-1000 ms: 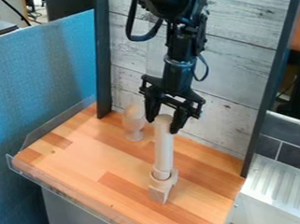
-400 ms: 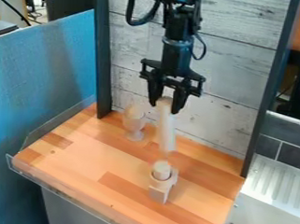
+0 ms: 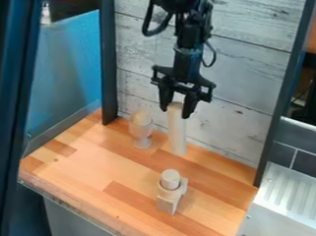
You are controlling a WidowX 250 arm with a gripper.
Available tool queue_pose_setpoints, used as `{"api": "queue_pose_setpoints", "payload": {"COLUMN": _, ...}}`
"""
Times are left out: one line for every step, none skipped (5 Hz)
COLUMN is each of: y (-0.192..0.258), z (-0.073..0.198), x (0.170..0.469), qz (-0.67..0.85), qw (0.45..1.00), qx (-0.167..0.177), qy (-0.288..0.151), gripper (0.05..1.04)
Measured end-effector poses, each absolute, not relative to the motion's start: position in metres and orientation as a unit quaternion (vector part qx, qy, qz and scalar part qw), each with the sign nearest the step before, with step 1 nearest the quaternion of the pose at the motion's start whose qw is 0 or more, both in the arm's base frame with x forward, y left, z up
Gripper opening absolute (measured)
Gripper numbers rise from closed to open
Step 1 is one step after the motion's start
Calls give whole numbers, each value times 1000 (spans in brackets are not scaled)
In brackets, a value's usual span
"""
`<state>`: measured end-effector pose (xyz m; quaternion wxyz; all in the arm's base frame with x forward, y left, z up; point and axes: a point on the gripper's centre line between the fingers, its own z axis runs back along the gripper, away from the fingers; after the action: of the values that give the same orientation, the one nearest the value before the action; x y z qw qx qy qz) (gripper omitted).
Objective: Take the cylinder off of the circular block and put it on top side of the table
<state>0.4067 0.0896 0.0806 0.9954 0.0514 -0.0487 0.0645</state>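
Bounding the wooden table (image 3: 86, 176) with a blue partition (image 3: 67, 76) on the left and with whitewashed planks (image 3: 246, 55) beyond the far edge. Going rightward, seeing a stemmed goblet (image 3: 141, 125) standing near the far edge, left of centre, probably parked out of the way yet close enough for knocking over. Just right of it, holding the pale cylinder (image 3: 177, 135) in the black gripper (image 3: 177, 112), clamping its upper end from both sides, clear of the circular block (image 3: 169, 197); likely gripping high for leaving the foot free to meet the surface first. Pointing that foot down toward the far part of the surface, with the long axis nearly upright, slanting slightly rightward toward the bottom; being unable to tell about contact underneath. Toward the near edge, standing the circular block upright with a short stub (image 3: 170, 178) in its ring, presumably serving as a seat for the cylinder. Beyond the right edge, seeing a ridged white panel (image 3: 289, 194). Probably needing a straight, careful lowering next.
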Motion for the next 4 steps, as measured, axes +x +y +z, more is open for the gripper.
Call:
{"api": "queue_pose_setpoints", "payload": {"y": 92, "z": 69, "x": 418, "qz": 66, "qw": 994, "qx": 57, "qy": -71, "gripper": 565}}
{"api": "queue_pose_setpoints", "payload": {"y": 92, "z": 56, "x": 428, "qz": 70, "qw": 992, "qx": 64, "qy": -80, "gripper": 565}}
{"api": "queue_pose_setpoints", "payload": {"y": 93, "z": 47, "x": 436, "qz": 71, "qw": 991, "qx": 68, "qy": -88, "gripper": 565}}
{"api": "queue_pose_setpoints", "payload": {"y": 94, "z": 33, "x": 442, "qz": 75, "qw": 992, "qx": 68, "qy": -73, "gripper": 565}}
